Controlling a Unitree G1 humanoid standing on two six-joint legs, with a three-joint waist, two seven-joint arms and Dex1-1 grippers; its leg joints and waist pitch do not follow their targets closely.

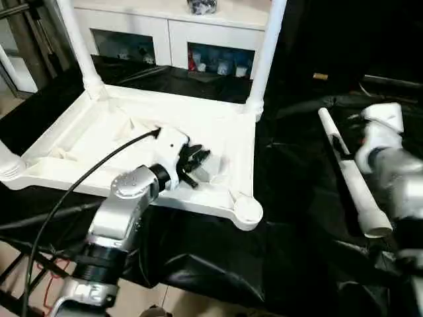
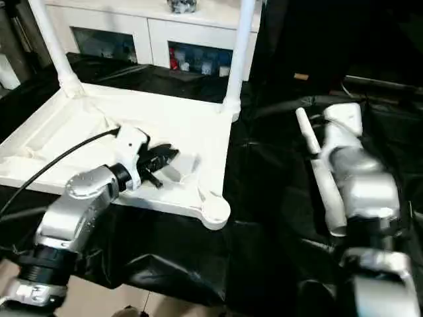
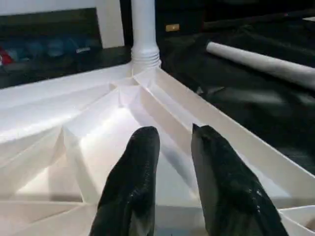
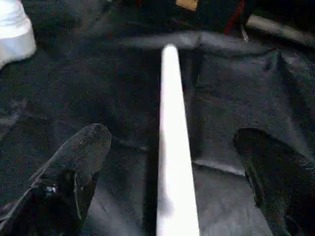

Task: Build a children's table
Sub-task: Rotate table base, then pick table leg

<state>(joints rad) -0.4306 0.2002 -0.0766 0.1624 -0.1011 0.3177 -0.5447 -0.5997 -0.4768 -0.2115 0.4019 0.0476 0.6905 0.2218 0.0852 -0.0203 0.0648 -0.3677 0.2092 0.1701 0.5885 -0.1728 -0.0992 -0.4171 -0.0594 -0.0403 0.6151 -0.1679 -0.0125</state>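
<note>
Right hand (image 4: 172,172): released, fingers spread wide to either side of a loose white leg (image 1: 348,173), not touching it as far as the wrist view shows. The leg lies flat on the black cloth (image 1: 291,218) that covers the counter, its wider open end nearest me, its narrow end pointing away.

Left hand (image 1: 196,160): fingers a little apart, holding nothing, poised low over the ribbed underside of the tabletop (image 1: 218,125), near its right rim. Whether it touches the plastic I cannot tell.

Tabletop: all-white, lying upside down on the cloth to the left of the loose leg and well apart from it. Near right corner socket (image 1: 248,210): round, empty. Near left corner: something white and rounded at the picture's edge, possibly a fitted leg; not clear.

Far corners: two legs stand upright in their sockets, one far left (image 1: 79,46), one far right (image 1: 266,56).

Beyond: white cabinet (image 1: 172,30) with glass doors.

Step in hand, by my reckoning: taking up the loose leg for the empty near right socket. Next move calls for the right hand to settle and clench on the leg, raise it upright, and set it into that socket, the left hand steadying the tabletop.
</note>
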